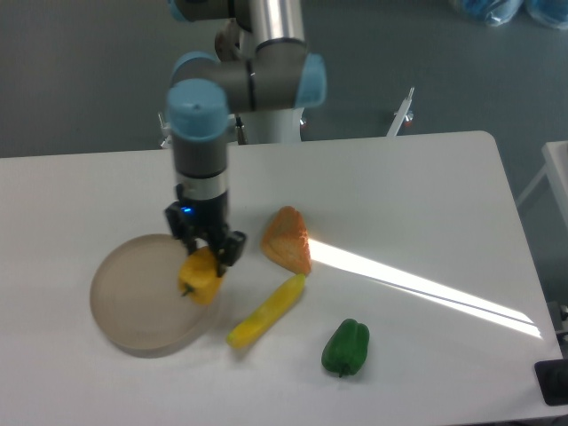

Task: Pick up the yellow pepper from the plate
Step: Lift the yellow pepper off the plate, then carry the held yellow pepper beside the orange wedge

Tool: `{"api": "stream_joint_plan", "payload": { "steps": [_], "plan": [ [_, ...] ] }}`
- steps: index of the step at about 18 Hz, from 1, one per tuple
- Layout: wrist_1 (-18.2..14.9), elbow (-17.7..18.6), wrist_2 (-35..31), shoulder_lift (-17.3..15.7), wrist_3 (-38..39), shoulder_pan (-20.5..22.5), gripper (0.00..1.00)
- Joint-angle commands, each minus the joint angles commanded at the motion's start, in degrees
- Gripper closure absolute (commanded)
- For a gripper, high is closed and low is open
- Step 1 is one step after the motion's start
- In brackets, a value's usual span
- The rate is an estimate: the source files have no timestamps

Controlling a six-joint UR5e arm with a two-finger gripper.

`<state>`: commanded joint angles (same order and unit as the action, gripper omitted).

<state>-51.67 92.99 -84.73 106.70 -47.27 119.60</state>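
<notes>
Currently the end effector [206, 255] is clenched on the yellow pepper [201, 277], its two dark fingers [232, 248] pinching the top of the fruit from either side. The pepper hangs below the fingers with its short dark stem pointing toward the left edge of the worktop [399, 195]. It appears lifted clear of the plate [133, 297], sitting over the plate's right rim; actual clearance above the plate cannot be judged from this single view. A small blue light shows on the wrist just above the fingers. The arm [200, 142] comes down vertically from a grey and blue elbow joint near the far edge of the worktop.

The round tan plate lies near the front left corner of the worktop, with nothing resting on its surface. Just right of the plate a long slim yellow vegetable [265, 311] lies diagonally. Beyond it, toward the worktop's middle, sits an orange wedge [287, 240]. A green pepper [345, 346] rests near the front edge, apart from the others.
</notes>
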Motion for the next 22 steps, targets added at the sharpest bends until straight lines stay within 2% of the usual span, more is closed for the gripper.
{"api": "stream_joint_plan", "payload": {
  "steps": [5,9,13,22],
  "plan": [
    [-2.91,-0.09,-0.09,-1.76,-7.91,5.89,0.52],
    [-2.91,-0.44,-0.09,-1.85,-11.62,8.71,0.52],
    [-2.82,-2.2,-0.09,-1.41,-13.55,10.29,0.52],
    [-2.21,-1.32,-2.37,-0.89,-14.79,10.74,0.52]
  ]
}}
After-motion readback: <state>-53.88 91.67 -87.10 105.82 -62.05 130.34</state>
